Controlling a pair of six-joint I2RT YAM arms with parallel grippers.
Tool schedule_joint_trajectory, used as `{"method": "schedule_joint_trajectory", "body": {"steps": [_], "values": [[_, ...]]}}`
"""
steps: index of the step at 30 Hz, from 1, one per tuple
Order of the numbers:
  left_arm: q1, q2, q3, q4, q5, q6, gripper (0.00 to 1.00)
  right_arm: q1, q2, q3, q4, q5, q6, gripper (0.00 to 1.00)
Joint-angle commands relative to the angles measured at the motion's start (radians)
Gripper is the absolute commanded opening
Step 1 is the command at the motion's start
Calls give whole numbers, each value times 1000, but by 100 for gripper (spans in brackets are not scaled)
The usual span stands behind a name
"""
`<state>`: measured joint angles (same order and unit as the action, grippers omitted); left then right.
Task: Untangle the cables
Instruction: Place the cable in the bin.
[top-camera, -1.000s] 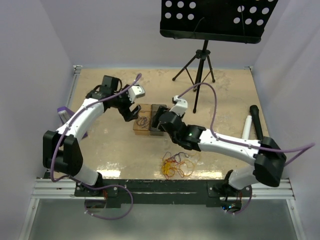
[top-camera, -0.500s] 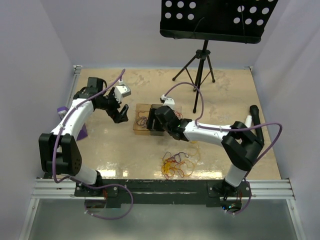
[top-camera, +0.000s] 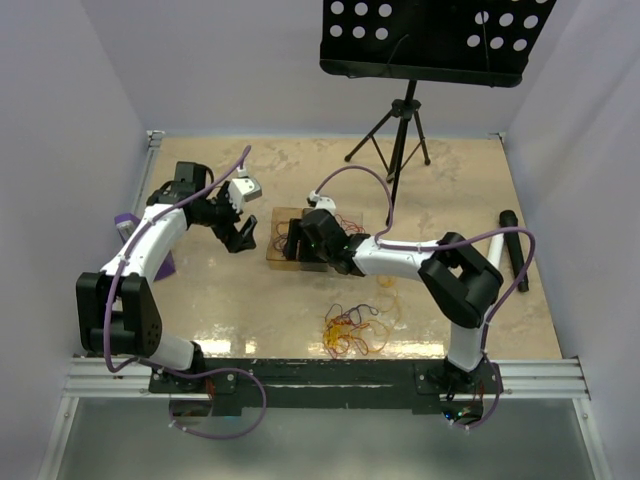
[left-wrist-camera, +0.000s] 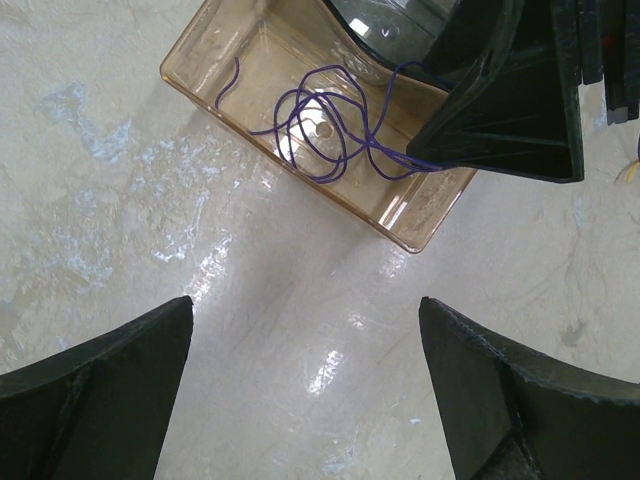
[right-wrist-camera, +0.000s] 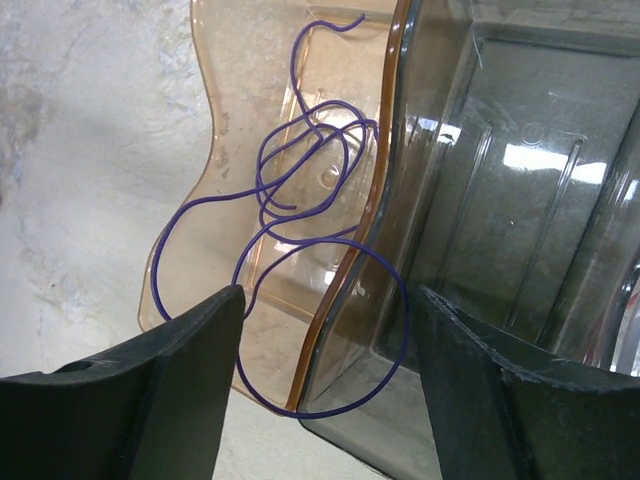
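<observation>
A dark purple cable (right-wrist-camera: 300, 160) lies coiled in the amber tray (right-wrist-camera: 215, 110), and one loop hangs over the rim into the grey tray (right-wrist-camera: 520, 200). It also shows in the left wrist view (left-wrist-camera: 325, 135). My right gripper (right-wrist-camera: 325, 400) is open and empty, low over this loop, and it sits above the trays in the top view (top-camera: 293, 243). My left gripper (top-camera: 243, 235) is open and empty, just left of the amber tray (top-camera: 280, 250). A tangle of yellow, orange and red cables (top-camera: 352, 330) lies near the front edge.
A few red wires (top-camera: 347, 220) lie in a clear tray right of the grey tray. A music stand's tripod (top-camera: 400, 135) stands at the back. A black microphone (top-camera: 515, 250) and a white one (top-camera: 493, 248) lie at the right. A purple object (top-camera: 165, 266) sits by the left arm.
My left gripper has drawn back to the left, away from the amber tray. My right arm has folded and its gripper has moved left over the trays.
</observation>
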<state>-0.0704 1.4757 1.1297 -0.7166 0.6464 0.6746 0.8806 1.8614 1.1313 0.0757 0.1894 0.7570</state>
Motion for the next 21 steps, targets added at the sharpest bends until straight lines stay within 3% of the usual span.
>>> {"method": "schedule_joint_trajectory", "body": {"steps": [1,11,21], "values": [[11,-29,-16,49,10,14,100,-3,-7,35,15,-8,-27,68],[14,-34,-42,68,2,11,100,-12,-42,41,26,-10,-35,46],[18,-43,-76,95,-2,8,100,-14,-108,64,-21,56,-48,38]]}}
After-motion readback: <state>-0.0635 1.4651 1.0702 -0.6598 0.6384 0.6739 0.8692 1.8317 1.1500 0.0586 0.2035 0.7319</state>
